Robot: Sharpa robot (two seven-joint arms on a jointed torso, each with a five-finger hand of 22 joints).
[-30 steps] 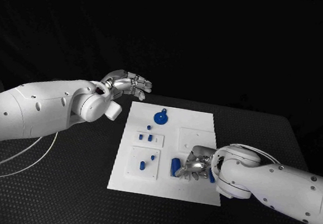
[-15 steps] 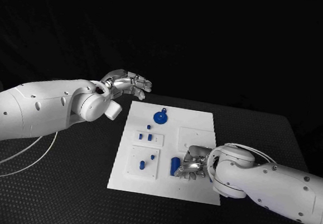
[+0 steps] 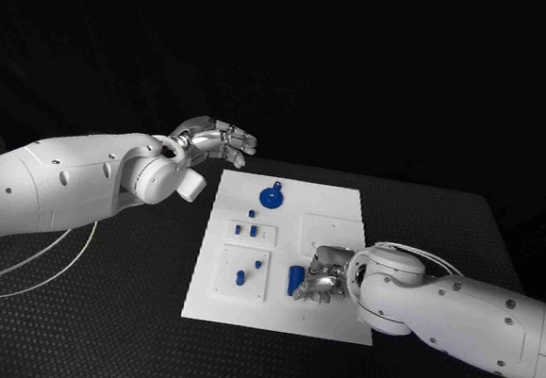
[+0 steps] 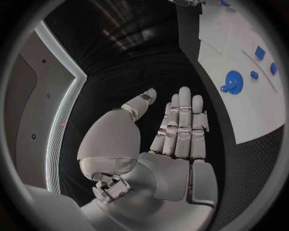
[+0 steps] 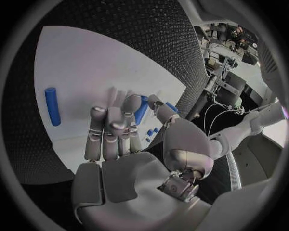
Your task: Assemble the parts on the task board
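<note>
The board (image 3: pixel 332 207) lies white in the middle of the black table (image 3: pixel 90 316); the left hand (image 3: pixel 215 140) hangs above the table just off the board's far left corner, fingers straight and side by side with the thumb apart, holding nothing; the left wrist view shows the same flat hand (image 4: pixel 175 130) over dark table beside the board's edge (image 4: pixel 241 120).

The right hand (image 3: pixel 323 274) is low over the near right part of the board, fingers reaching toward a long blue peg (image 3: pixel 296 280); in the right wrist view its fingers (image 5: pixel 111 130) are bent, curling down at the tips, the thumb set off to one side, the tips close to a blue peg (image 5: pixel 140 109); whether they touch it I cannot tell; nothing sits in the palm.

A round blue knob (image 3: pixel 272 196) rests at the board's far end; small blue parts (image 3: pixel 252 232) stand mid-board on the left; another cylinder (image 5: pixel 52 106) lies loose on the board well apart from the fingers.
</note>
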